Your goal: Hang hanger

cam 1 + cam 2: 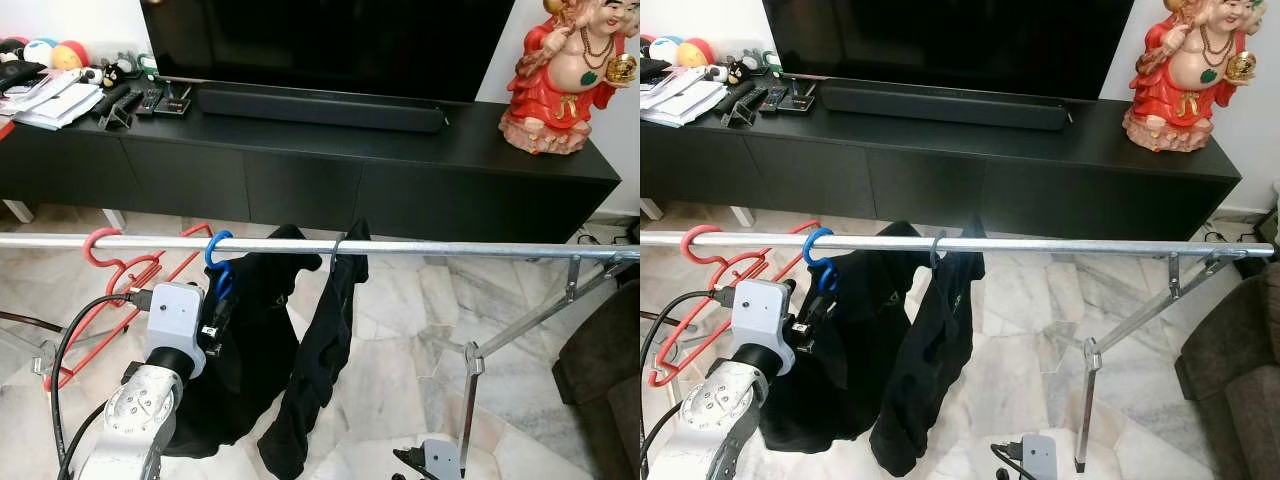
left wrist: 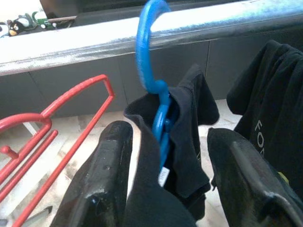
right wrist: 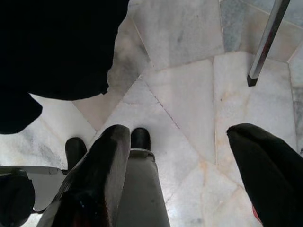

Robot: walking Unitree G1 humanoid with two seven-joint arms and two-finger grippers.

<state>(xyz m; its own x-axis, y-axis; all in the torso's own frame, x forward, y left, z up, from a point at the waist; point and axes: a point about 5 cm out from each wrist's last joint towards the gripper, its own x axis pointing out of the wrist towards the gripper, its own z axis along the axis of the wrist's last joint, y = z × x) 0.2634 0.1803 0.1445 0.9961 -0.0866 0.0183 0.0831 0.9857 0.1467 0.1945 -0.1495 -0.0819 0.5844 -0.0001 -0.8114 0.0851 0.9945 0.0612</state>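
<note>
Blue hanger [image 2: 150, 56] hooked on metal rail [image 1: 420, 247], black shirt [image 1: 255, 340] on it; left hand [image 2: 165, 184] open around it; right hand [image 3: 184, 175] open over floor [image 3: 184, 90].

A silver metal left arm [image 1: 130, 420] with a screwed round joint carries a pale grey boxy wrist housing [image 1: 175, 315] at the lower left of the frame. Black cables [image 1: 75, 340] loop from it. Each gripper has two long, glossy black fingers [image 2: 102, 184].

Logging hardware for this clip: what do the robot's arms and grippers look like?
The left arm is silver metal with a round bolted joint, a light grey box-shaped wrist module and black cables looping alongside. The left gripper has two long, glossy black fingers. The right gripper has the same black fingers.
</note>
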